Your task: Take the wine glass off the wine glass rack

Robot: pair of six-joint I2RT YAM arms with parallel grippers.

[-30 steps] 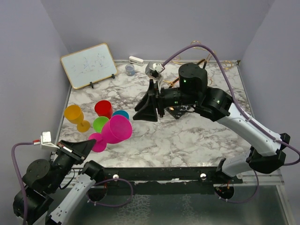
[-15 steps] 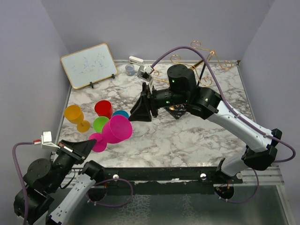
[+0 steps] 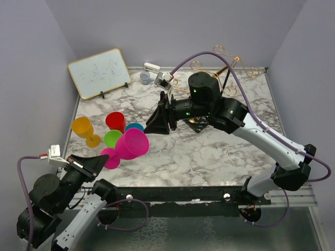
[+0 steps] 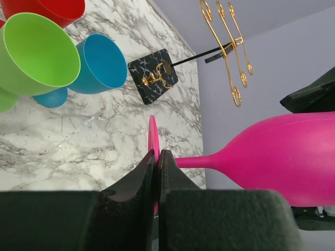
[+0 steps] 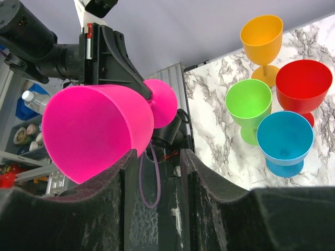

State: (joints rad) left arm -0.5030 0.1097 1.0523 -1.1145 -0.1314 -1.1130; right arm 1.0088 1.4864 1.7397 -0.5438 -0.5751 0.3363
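The pink wine glass (image 3: 132, 144) lies on its side in the air, off the rack. My left gripper (image 3: 102, 160) is shut on its foot disc (image 4: 153, 140), with the bowl (image 4: 285, 157) pointing right. The wine glass rack (image 3: 224, 56) stands at the back right; its gold scroll arms (image 4: 226, 44) hold nothing and its black base (image 4: 153, 77) sits on the marble. My right gripper (image 3: 151, 128) is open and empty, just beyond the glass's rim. In the right wrist view the pink glass (image 5: 94, 128) sits against the left finger (image 5: 118, 180), outside the gap.
Orange (image 3: 84, 128), red (image 3: 115, 121), green (image 3: 111, 138) and blue (image 3: 135, 127) glasses stand upright at the left of the marble table (image 3: 209, 151). A whiteboard (image 3: 99, 73), a tape roll (image 3: 145, 78) and a small white object (image 3: 152, 67) are at the back.
My right arm has moved slightly left, away from the rack and toward the pink glass, uncovering more of the gold arms. The left gripper still holds the glass in about the same place.
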